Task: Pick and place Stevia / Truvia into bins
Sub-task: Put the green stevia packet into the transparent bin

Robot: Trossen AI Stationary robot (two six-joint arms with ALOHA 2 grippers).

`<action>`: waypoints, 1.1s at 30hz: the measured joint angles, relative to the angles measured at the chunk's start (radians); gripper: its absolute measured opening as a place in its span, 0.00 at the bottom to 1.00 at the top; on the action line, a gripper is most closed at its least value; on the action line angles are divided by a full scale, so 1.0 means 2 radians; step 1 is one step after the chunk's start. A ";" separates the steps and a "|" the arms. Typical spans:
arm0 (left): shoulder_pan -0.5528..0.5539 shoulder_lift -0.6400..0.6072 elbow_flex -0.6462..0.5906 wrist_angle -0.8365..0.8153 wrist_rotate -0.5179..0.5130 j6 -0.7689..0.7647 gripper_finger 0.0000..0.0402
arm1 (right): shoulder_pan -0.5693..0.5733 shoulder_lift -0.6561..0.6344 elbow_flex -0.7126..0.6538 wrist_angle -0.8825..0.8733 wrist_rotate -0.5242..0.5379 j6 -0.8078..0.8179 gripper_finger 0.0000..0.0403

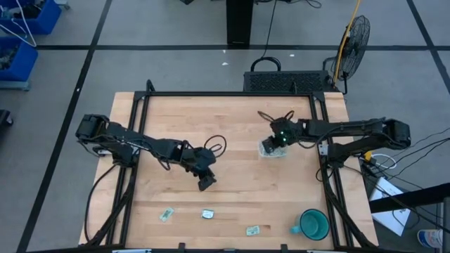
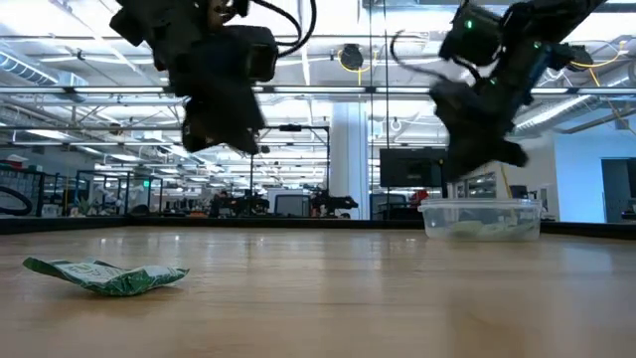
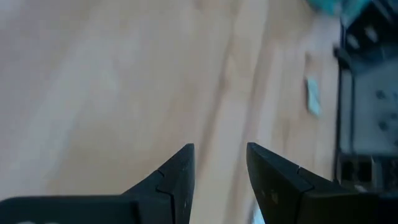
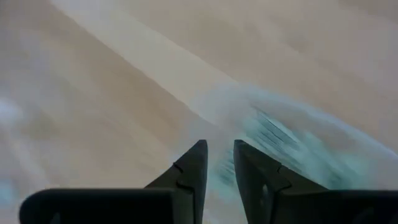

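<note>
Right gripper (image 1: 273, 146) hangs directly over the clear bin (image 1: 272, 150), toward the table's (image 1: 232, 204) far right corner, fingers a narrow gap apart and pinching nothing, green-and-white sachets (image 4: 286, 140) visible in the tub below. Left gripper (image 1: 206, 184) floats mid-table, jaws spread and empty. Three Stevia sachets lie along the near edge: one (image 1: 166, 214) left, one (image 1: 208, 213) middle, one (image 1: 254, 230) beside the teal mug (image 1: 313, 224).

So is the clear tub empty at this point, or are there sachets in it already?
Not empty. In the low view the clear tub shows pale green-and-white sachets lying on its floor; how many cannot be told.
</note>
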 joint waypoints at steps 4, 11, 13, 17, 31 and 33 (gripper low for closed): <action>-0.005 0.000 0.000 -0.065 0.058 -0.002 0.38 | 0.005 -0.013 0.000 0.138 -0.001 -0.003 0.19; -0.040 0.000 0.000 -0.233 0.108 -0.029 0.38 | 0.017 -0.014 0.000 0.322 -0.001 -0.072 0.19; -0.057 0.000 0.000 -0.273 0.116 -0.046 0.38 | 0.017 -0.014 0.000 0.331 -0.001 -0.078 0.19; -0.100 0.000 -0.001 -0.327 0.144 -0.097 0.38 | 0.017 -0.014 0.000 0.324 0.000 -0.077 0.19; -0.251 0.000 -0.055 -0.201 0.075 -0.325 0.38 | 0.017 -0.014 0.000 0.296 0.001 -0.077 0.19; -0.262 0.000 -0.059 -0.185 0.057 -0.332 0.38 | 0.017 -0.014 0.000 0.296 0.001 -0.077 0.19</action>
